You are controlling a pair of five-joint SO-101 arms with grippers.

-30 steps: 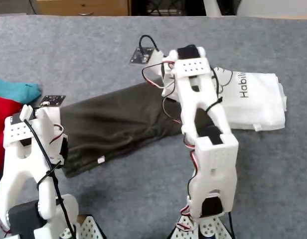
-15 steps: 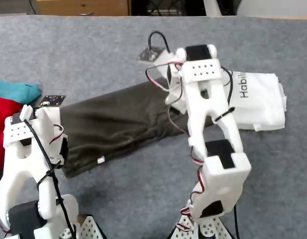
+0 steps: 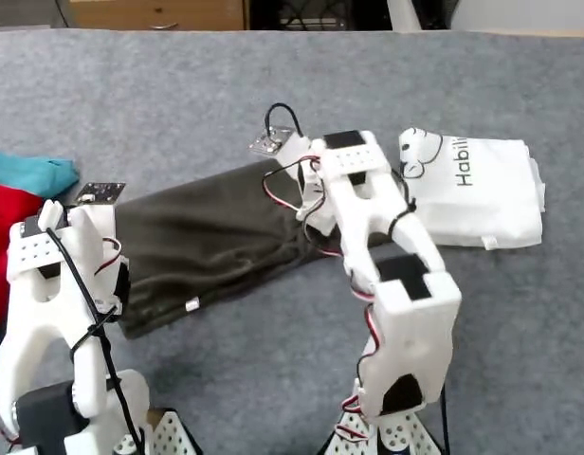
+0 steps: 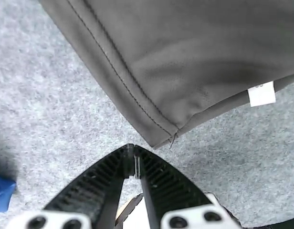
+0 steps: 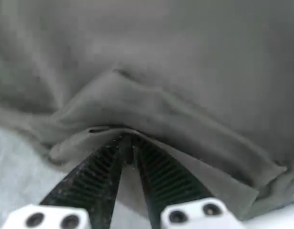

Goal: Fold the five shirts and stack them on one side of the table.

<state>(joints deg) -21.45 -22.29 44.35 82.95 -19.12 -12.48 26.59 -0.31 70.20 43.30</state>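
The right pincer [image 5: 130, 143] has its jaws drawn together, tips pressed into a raised fold of the dark shirt [image 3: 207, 237] near its right end; whether cloth is actually caught between them I cannot tell. The left pincer [image 4: 133, 155] is likewise closed and holds nothing, hanging over bare covering just beside the shirt's near left corner, where a small white label [image 4: 261, 93] sticks out from the hem. The dark shirt lies as a long, partly folded band slanting across the middle of the table, its right end touching or tucked under the folded white shirt [image 3: 482, 194] at the right. It looks light, limp and a little clingy: it should sag and wrinkle when lifted, so a hemmed edge or corner, where the layers are stitched and thicker, seems the best hold, with both ends raised together. At the left edge a red shirt [image 3: 3, 237] and a teal shirt [image 3: 31, 172] lie bunched. The table wears a grey felt-like covering [image 3: 131, 95] that probably drags on fabric. Wooden furniture [image 3: 159, 14] stands beyond the far edge.
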